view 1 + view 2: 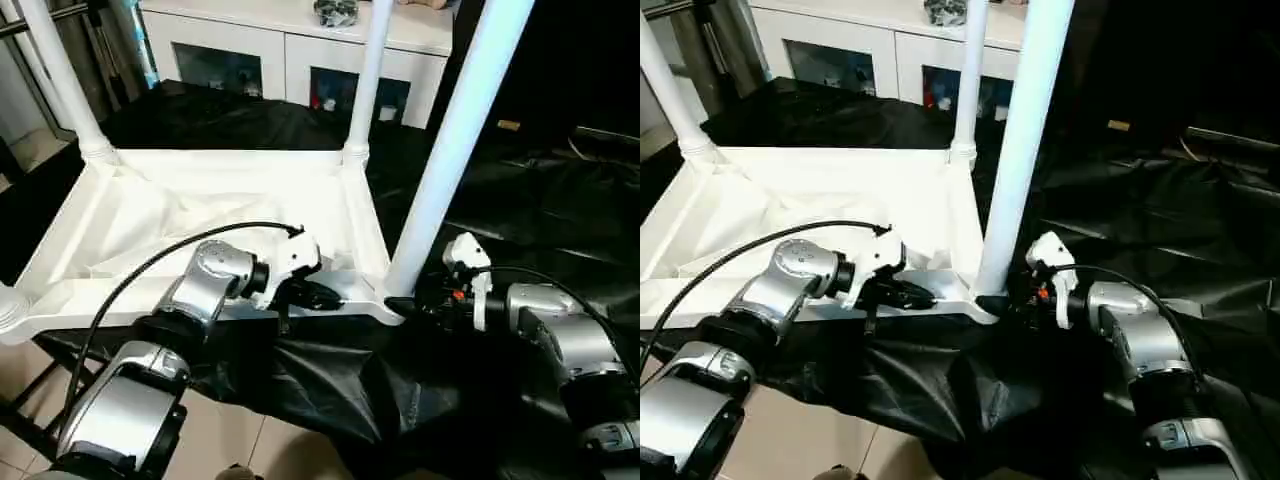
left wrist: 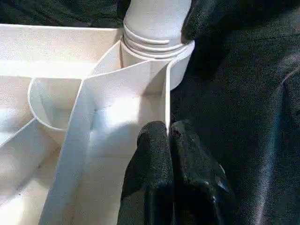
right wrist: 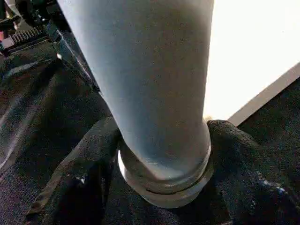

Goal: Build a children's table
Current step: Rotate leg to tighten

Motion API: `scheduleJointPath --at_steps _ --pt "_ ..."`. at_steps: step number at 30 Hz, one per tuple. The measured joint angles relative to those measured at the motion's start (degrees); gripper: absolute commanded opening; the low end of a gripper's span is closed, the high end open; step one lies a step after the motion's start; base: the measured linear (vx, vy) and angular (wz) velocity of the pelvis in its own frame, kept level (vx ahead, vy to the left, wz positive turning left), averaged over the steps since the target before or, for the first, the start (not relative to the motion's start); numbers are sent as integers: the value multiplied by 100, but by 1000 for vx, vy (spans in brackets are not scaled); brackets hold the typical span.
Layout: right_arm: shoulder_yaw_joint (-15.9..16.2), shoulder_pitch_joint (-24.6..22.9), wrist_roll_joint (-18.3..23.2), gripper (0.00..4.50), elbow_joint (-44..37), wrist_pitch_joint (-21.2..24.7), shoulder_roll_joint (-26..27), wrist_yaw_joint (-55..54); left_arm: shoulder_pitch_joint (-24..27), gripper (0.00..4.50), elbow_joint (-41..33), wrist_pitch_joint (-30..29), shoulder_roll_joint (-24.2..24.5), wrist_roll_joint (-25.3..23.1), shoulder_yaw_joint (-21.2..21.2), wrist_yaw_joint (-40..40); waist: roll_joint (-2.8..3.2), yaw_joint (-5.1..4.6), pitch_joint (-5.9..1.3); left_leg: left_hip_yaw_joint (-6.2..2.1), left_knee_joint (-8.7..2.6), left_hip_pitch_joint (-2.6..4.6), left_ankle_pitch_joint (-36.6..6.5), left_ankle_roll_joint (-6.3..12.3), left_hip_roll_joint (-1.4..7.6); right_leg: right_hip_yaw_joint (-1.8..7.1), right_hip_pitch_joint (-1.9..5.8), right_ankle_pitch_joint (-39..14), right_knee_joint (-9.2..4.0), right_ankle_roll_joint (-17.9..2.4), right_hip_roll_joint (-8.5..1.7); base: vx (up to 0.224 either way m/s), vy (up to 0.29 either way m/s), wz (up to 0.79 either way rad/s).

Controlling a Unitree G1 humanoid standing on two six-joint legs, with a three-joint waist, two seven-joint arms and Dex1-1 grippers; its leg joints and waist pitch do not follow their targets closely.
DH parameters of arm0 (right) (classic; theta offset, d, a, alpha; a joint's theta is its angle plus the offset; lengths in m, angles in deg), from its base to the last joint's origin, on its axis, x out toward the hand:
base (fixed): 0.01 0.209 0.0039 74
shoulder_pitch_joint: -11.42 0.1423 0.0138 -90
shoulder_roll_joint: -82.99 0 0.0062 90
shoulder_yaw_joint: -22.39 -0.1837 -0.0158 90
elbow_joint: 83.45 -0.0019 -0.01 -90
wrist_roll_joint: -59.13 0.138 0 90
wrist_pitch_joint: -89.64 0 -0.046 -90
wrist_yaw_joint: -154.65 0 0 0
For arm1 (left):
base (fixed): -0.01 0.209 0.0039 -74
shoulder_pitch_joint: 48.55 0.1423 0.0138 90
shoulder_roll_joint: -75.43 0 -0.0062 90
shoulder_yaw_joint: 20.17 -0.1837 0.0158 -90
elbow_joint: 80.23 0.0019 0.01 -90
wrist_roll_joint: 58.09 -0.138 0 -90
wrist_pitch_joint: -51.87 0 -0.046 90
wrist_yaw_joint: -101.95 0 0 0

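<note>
Left eye view gives you the whole scene: the white tabletop lies upside down on black sheeting, ribbed underside facing up. You can count three legs standing in its corner sockets: the far left leg, the far right leg, and the near right leg, which looks thickest because it is closest to you. At the near left corner a ringed white socket shows at the picture's edge; what stands in it you cannot tell.

Your left gripper sits on the tabletop's near rim, just beside the near right corner. The left wrist view adds what the head camera cannot show: its two black fingers pinch a thin upright wall of the rim between them.

Your right gripper is at the foot of the near right leg. The right wrist view shows its fingers spread around the leg's ringed base, one on each side, touching it.

Behind the tabletop stands one white cabinet with glass doors. Pale floor tiles show beneath your left forearm.
</note>
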Motion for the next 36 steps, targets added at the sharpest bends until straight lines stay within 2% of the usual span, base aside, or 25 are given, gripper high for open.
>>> scheduleJointPath --at_steps 4,9,13,17,18,20,22,23,25,30,36 --pt "-212 15 -21 263 157 -53 349 -637 -1 0 30 -51 -57 -83 52 443 1 -35 -2 0 9 16 2 0 0 1 11 1 6 0 0 0 0 0" --pt "-481 417 -184 259 778 -233 1041 -2297 -74 0 182 -339 -377 -229 228 1586 0 -178 -4 -1 32 30 2 -1 -4 3 25 -11 -5 21 -6 0 0 0" --pt "-756 676 -223 258 1116 -270 1417 -3295 -74 0 199 -544 -725 -244 316 2161 -2 -284 -5 -2 48 22 0 2 -6 6 22 -10 -7 20 -9 0 0 0" --pt "-853 874 -323 258 1402 -477 1703 -3900 -84 0 197 -644 -827 -248 390 2459 5 -302 -11 -2 19 29 0 1 -6 1 18 -5 2 15 -7 0 0 0" --pt "-856 885 -324 292 1450 -552 1727 -3951 -84 0 196 -644 -831 -249 397 2483 9 -301 -13 -2 12 29 0 0 -6 0 17 -5 1 14 -7 0 0 0" --pt "-867 903 -321 326 1537 -682 1755 -4014 -84 0 196 -644 -846 -252 398 2526 17 -297 -17 -2 7 29 0 0 -6 0 17 -2 1 10 -6 0 0 0" --pt "-872 909 -334 335 1589 -735 1748 -4019 -91 0 191 -628 -885 -287 392 2534 18 -293 -17 -2 5 26 -1 -1 -6 0 15 5 -1 -2 -6 0 0 0" --pt "-865 906 -369 360 1602 -736 1702 -4004 -99 0 186 -611 -919 -303 371 2532 22 -271 -15 -2 6 18 -1 0 -6 0 12 5 -3 -2 -6 0 0 0" --pt "-836 871 -408 360 1571 -740 1575 -3832 -116 0 179 -591 -943 -303 314 2523 27 -231 -12 -2 5 9 -1 1 -8 3 9 4 -5 -2 -7 0 0 0" --pt "-709 369 -261 360 955 -718 691 -2515 -138 0 178 -431 -1000 -290 207 2302 31 -76 -5 0 2 -14 -8 12 -8 3 1 0 -16 3 -8 0 0 0" --pt "-755 35 171 360 344 -539 14 -1316 -145 0 193 -340 -1005 -292 161 2267 53 -64 9 0 13 -12 -7 14 -3 0 1 0 -5 3 -7 0 0 0"
